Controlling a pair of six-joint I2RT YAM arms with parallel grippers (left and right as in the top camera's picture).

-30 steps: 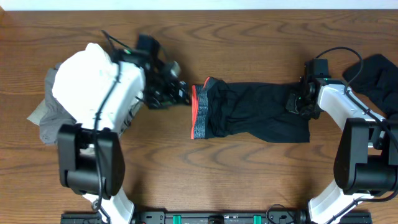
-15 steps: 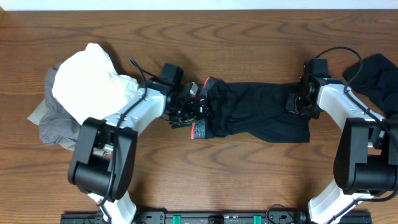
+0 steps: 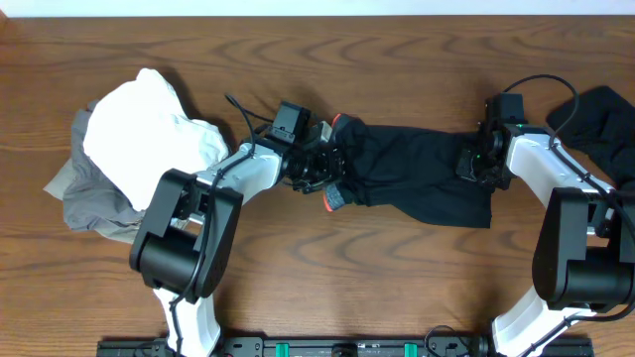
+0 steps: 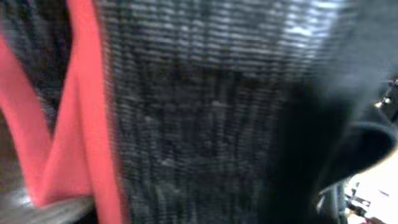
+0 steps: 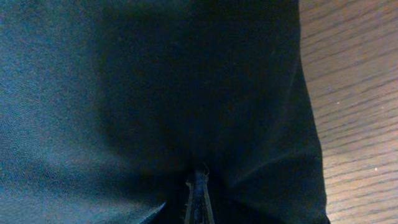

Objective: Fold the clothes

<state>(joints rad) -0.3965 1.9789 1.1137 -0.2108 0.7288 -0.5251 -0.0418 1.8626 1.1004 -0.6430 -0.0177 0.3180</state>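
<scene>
centre frame: black trousers (image 3: pixel 417 174); left gripper (image 3: pixel 322 171) at grey waistband (image 4: pixel 205 124), closure cannot be told; right gripper (image 3: pixel 474 164) pinched together on the trousers' right end.

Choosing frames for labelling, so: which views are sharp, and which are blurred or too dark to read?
Overhead: sharp, evenly lit, black trousers and table both clear. Left wrist: blurred, pressed close, only the grey waistband weave and red lining readable. Right wrist: dim, the fabric nearly featureless, though the table grain at right is crisp.
</scene>
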